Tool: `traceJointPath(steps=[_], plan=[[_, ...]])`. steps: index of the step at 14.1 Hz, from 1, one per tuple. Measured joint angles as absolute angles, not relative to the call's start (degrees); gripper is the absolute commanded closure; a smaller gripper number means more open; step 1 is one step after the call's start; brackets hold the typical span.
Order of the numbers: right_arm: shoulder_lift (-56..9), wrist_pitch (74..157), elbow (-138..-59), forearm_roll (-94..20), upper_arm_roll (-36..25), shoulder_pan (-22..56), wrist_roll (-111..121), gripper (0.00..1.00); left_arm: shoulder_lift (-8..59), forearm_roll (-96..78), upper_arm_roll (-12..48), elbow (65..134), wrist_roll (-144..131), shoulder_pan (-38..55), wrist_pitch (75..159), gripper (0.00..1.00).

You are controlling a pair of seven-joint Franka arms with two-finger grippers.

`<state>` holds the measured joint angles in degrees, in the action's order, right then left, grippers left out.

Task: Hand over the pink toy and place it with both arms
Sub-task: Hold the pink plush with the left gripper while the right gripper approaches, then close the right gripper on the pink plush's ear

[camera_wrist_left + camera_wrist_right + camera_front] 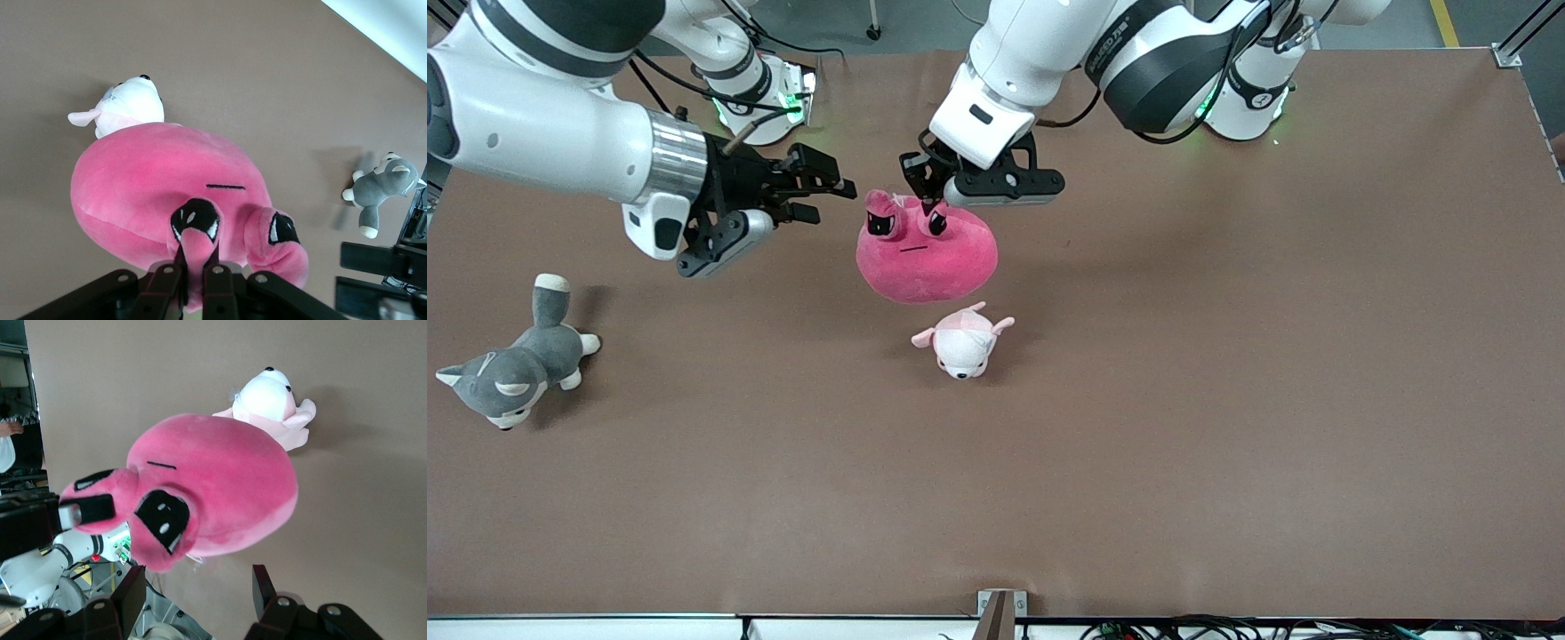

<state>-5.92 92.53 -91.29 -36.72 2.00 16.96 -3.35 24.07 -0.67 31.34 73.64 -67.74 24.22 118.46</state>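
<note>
Nearest the camera, a grey husky plush (511, 369) lies by the worktop (1227, 400) edge at the right arm's end. Mid-worktop, the left hand (929, 191) pinches the pink toy (927, 252) by one bump, aloft above a white puppy plush (962, 342). Just beside the toy, the right hand (818, 197) hangs parted, gripping nothing.

Fuzzy plush pink toy (927, 253); matt brown table (1227, 400); glossy white plastic arms (534, 133).

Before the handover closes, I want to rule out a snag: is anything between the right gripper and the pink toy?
Nothing visible. The left gripper holds the pink toy up by a top bump, over the table. The right gripper is open beside it, with only air between. The puppy plush lies on the table below, clear of that gap.
</note>
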Motion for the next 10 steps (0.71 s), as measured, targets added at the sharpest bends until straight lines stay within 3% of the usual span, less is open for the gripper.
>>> traceJointPath(steps=[10], plan=[[-6.99,96.55,-91.28,-36.73,1.99,20.92,-4.59,0.27,25.37,-0.67,31.34,73.64,-67.74,24.23,118.46,1.0]])
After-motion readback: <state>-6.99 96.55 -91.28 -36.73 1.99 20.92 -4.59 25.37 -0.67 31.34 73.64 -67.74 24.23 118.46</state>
